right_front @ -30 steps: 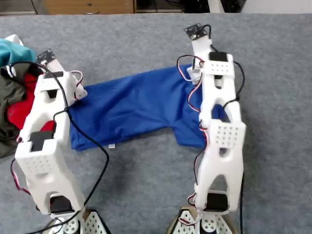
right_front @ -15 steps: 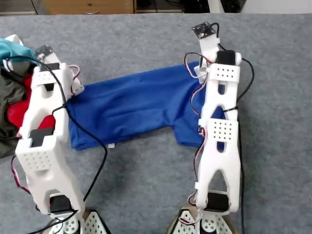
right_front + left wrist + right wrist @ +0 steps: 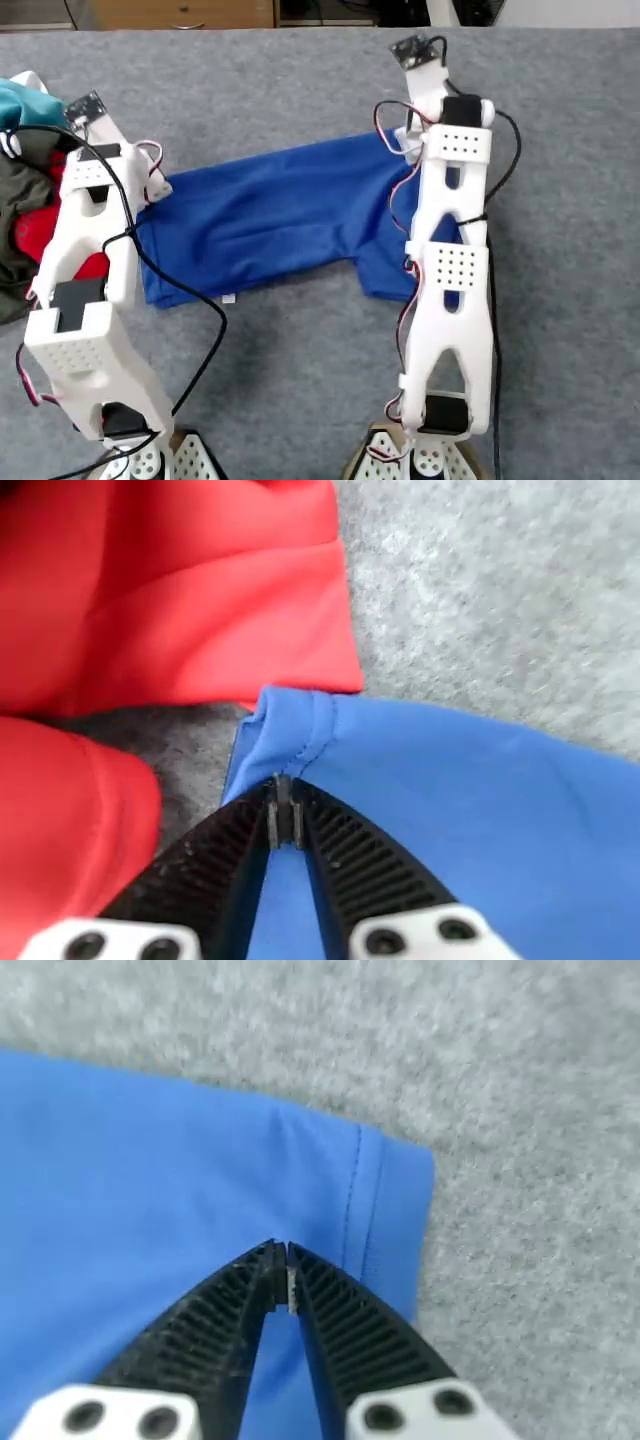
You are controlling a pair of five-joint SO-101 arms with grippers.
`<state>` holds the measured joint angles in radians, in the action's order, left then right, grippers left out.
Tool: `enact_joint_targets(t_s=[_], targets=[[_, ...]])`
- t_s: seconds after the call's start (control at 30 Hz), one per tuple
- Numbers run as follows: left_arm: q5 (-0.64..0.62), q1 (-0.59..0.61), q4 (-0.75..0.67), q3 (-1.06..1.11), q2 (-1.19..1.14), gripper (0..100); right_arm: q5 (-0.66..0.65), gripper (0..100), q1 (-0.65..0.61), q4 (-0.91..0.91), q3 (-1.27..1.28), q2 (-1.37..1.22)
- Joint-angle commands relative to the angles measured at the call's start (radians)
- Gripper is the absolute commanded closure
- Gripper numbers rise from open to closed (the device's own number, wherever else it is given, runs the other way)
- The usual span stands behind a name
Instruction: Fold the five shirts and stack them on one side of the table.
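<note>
As the table stands, covered in grey felt, we list the following.

Item 1: blue shirt. We find it spread flat across the middle of the table between the two arms, its long axis slightly slanted. One end lies just beside the heap of clothes, and the other passes under the right arm.

Item 2: left gripper. We place it at the end of the blue shirt nearest the heap. Its jaws are pressed together on the stitched hem at a corner of the cloth, with the left gripper holding a small raised fold there.

Item 3: right gripper. We place it at the opposite end, far side. In the wrist view the right gripper has its tips closed against each other on the blue shirt, a little in from the double-stitched edge.

Item 4: red shirt. It lies crumpled, touching the pinched corner; from above, the red shirt sits partly under the left arm.

Item 5: teal garment and dark olive garment, heaped with the red one at the table's edge.

Item 6: wooden furniture, beyond the far edge.
</note>
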<state>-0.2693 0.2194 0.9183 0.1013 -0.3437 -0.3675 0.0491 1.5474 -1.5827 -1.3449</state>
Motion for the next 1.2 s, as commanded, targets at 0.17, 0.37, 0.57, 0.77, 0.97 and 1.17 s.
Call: enact_joint_targets(t_s=[0.17, 0.37, 0.57, 0.77, 0.97, 1.17], targets=[[0.008, -0.006, -0.005, -0.064, -0.07, 98, -0.037, 98.6, 0.074, -0.114, -0.036, -0.05], [0.009, -0.005, -0.006, -0.063, -0.071, 98, 0.014, 98.7, 0.104, 0.043, -0.085, 0.094], [0.037, -0.011, -0.006, -0.066, -0.07, 98, 0.037, 98.7, 0.113, 0.23, -0.084, 0.361], [0.038, -0.012, -0.002, -0.063, -0.07, 98, -0.02, 98.7, 0.142, 0.245, 0.326, 0.713], [0.04, -0.008, 0.002, -0.057, -0.068, 98, -0.118, 99.6, 0.166, 0.183, 1.142, 1.285], [0.043, -0.008, -0.005, -0.049, -0.068, 98, -0.195, 99.5, 0.16, 0.008, 1.687, 1.641]])
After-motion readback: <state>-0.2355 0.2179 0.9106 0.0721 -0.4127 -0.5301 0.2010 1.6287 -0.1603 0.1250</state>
